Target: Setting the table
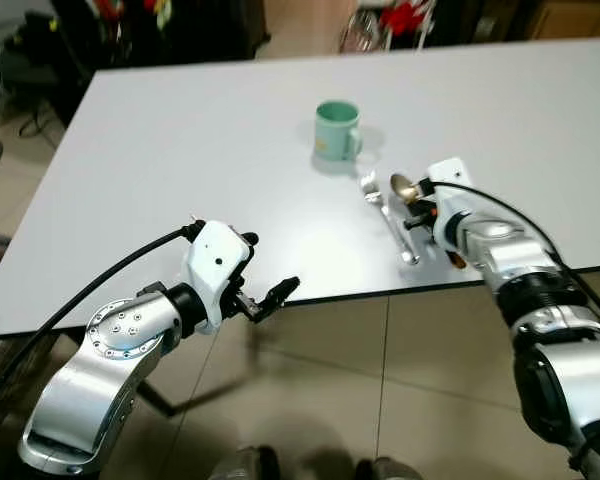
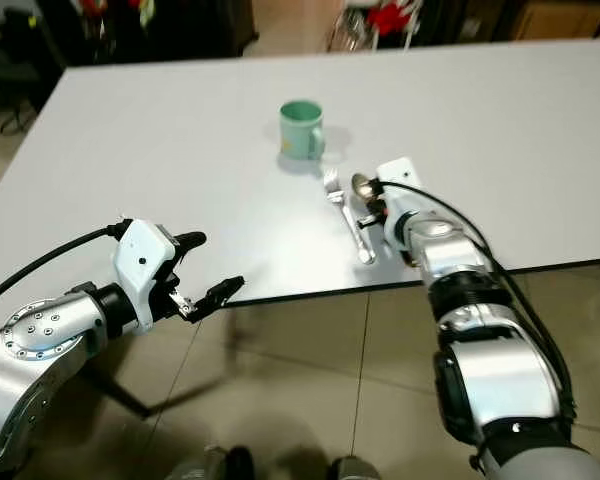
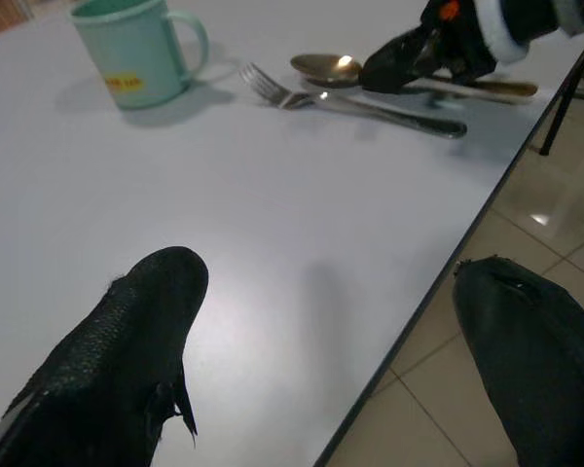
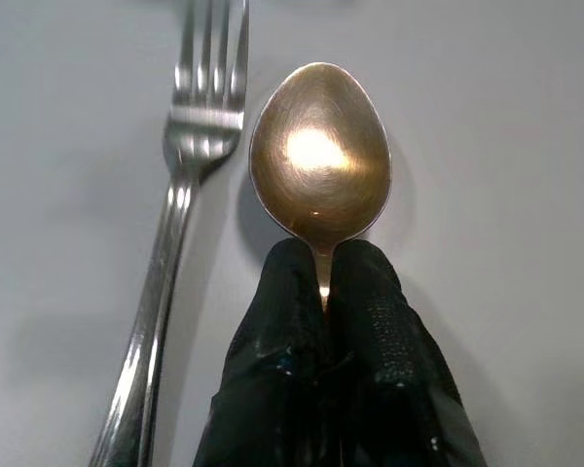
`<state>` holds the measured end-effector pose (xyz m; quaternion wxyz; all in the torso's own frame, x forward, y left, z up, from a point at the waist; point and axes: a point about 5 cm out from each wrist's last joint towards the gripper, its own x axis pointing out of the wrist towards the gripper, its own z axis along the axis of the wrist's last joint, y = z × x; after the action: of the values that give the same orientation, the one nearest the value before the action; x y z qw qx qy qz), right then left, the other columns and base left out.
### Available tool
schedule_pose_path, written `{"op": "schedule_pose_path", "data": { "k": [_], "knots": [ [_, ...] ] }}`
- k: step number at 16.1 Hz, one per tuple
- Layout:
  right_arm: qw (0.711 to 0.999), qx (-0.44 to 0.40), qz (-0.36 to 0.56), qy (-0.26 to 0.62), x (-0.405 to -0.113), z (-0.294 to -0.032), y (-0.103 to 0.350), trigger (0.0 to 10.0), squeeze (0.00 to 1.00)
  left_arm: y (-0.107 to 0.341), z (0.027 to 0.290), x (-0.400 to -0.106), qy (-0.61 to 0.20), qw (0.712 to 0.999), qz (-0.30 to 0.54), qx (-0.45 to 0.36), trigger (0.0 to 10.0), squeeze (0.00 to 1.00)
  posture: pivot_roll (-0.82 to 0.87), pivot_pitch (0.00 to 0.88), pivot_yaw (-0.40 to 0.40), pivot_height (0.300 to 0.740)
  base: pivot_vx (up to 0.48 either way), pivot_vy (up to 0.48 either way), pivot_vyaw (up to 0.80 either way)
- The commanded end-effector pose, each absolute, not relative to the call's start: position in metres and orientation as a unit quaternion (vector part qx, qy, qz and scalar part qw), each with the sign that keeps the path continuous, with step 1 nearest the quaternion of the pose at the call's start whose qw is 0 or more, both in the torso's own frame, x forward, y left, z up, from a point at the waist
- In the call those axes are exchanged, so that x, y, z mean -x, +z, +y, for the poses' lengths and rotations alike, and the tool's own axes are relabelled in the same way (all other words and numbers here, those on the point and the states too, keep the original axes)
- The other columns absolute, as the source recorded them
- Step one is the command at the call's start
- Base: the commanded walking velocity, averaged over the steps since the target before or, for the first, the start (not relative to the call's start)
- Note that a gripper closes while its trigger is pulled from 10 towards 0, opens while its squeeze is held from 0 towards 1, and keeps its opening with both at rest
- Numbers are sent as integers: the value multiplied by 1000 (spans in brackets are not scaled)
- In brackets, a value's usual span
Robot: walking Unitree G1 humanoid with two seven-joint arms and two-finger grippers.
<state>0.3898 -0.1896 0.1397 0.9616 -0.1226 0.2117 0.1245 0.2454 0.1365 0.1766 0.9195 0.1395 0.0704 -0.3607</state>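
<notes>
A gold spoon [image 4: 319,156] lies on the white table [image 1: 200,170] just right of a silver fork [image 1: 390,215]. My right gripper [image 4: 323,282] is shut on the spoon's neck, just behind the bowl, low over the table near its front edge. A mint green mug [image 1: 336,130] stands upright behind the cutlery, its handle to the right. My left gripper [image 1: 270,272] is open at the table's front edge, left of the cutlery, one finger over the tabletop and one past the edge, with nothing between them.
The table's front edge [image 1: 380,292] runs just below both grippers, with tiled floor [image 1: 310,390] beneath. Dark chairs and clutter [image 1: 130,35] stand beyond the far side of the table. Bare tabletop stretches left of the mug.
</notes>
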Motion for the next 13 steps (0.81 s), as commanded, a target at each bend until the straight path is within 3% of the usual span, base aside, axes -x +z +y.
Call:
{"op": "schedule_pose_path", "data": {
  "k": [1, 7, 13],
  "knots": [
    [963, 136, 199, 117, -394, -189, 148, 10000, 0, 182, 139, -244, -361, 919, 66, -145, 10000, 0, -64, 220, 46, 740, 0, 0, 0],
    [964, 152, 187, 111, -400, -184, 154, 10000, 0, 181, 142, -234, -358, 919, 82, -141, 10000, 0, -57, 255, 34, 740, 0, 0, 0],
    [970, 104, 193, 109, -402, -178, 156, 10000, 0, 183, 140, -234, -359, 919, 85, -140, 10000, 0, -54, 247, 34, 740, 0, 0, 0]
  ]
}}
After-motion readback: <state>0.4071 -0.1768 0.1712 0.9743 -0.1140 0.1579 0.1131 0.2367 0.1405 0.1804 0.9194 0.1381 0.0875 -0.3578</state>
